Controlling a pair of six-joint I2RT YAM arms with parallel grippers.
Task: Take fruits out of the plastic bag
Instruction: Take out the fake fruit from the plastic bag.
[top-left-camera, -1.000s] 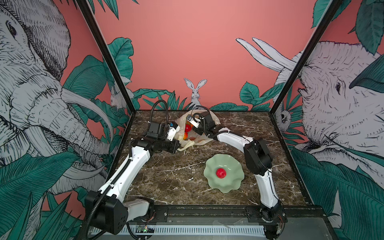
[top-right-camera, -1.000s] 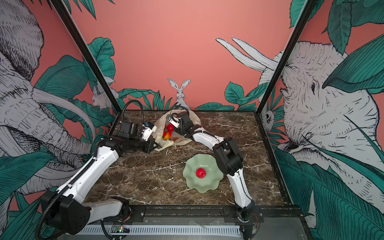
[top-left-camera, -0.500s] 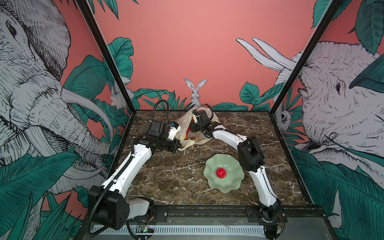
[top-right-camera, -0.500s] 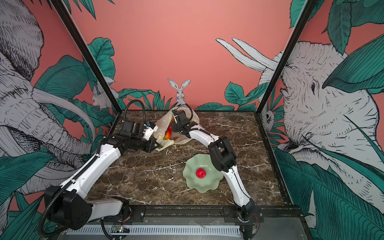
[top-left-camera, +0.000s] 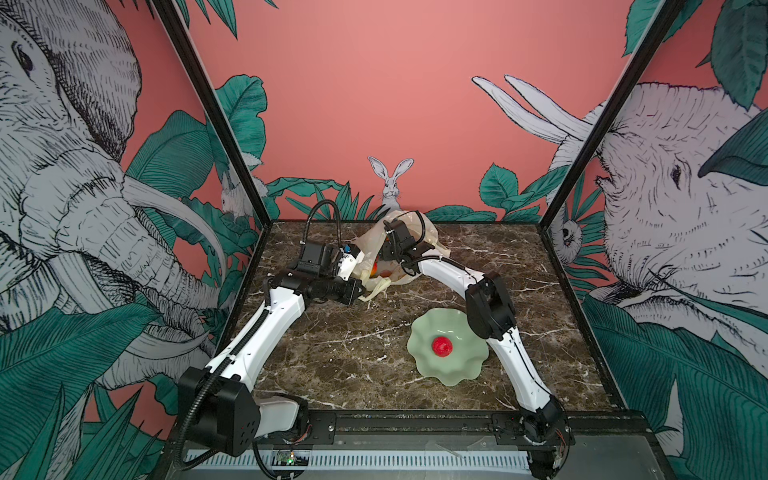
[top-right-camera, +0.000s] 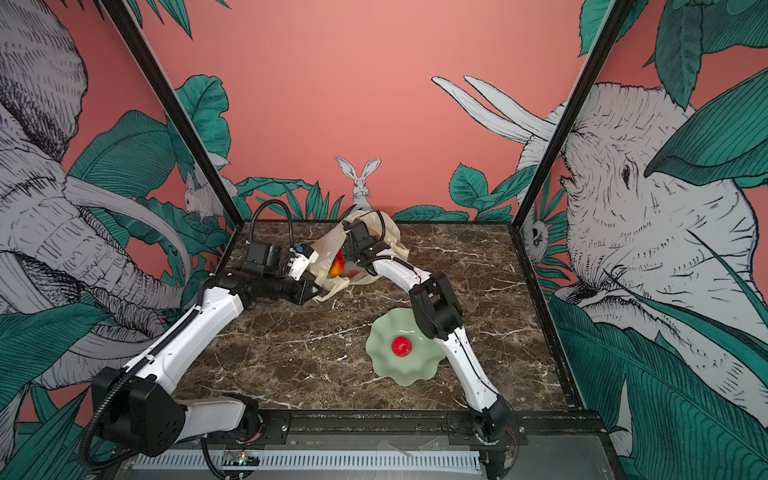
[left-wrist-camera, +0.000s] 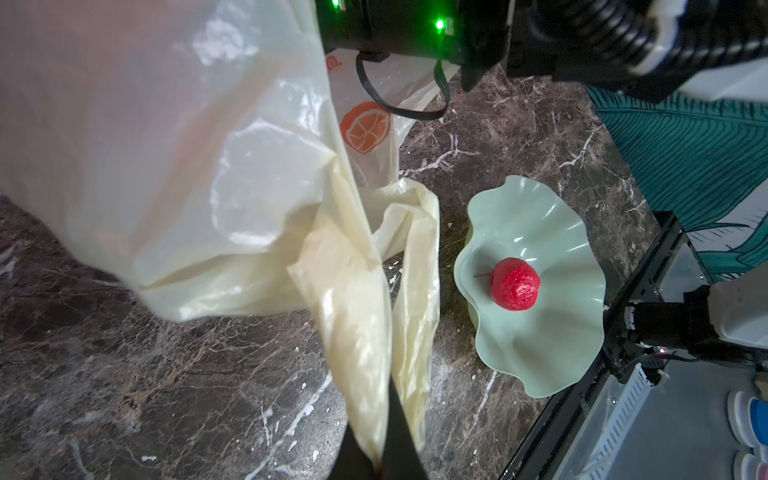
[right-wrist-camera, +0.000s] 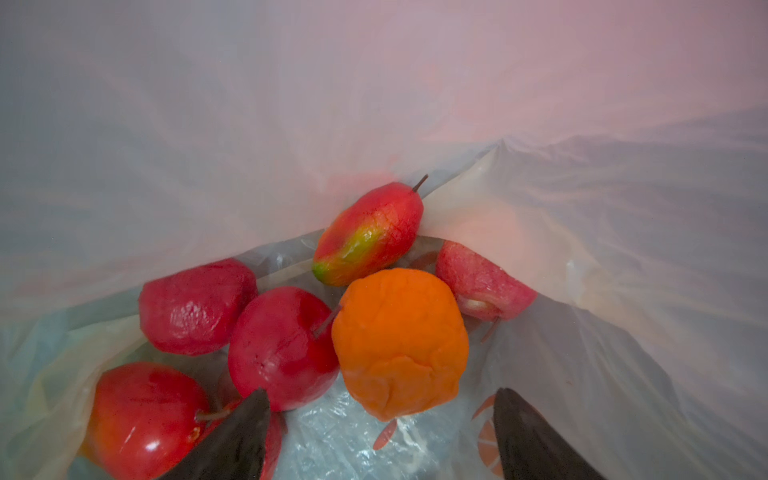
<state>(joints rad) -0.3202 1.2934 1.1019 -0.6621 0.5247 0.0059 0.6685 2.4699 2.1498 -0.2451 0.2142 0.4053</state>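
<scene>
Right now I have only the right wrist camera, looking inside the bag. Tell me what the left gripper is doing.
Observer: The left gripper is shut on the bag, pinching one handle.
Operator: Tell me where the fruit should go.
Observer: A green dish sits on the table, nearer the front edge than the bag.
Operator: Report what is in it.
Observer: One red fruit, alone near the middle.
</scene>
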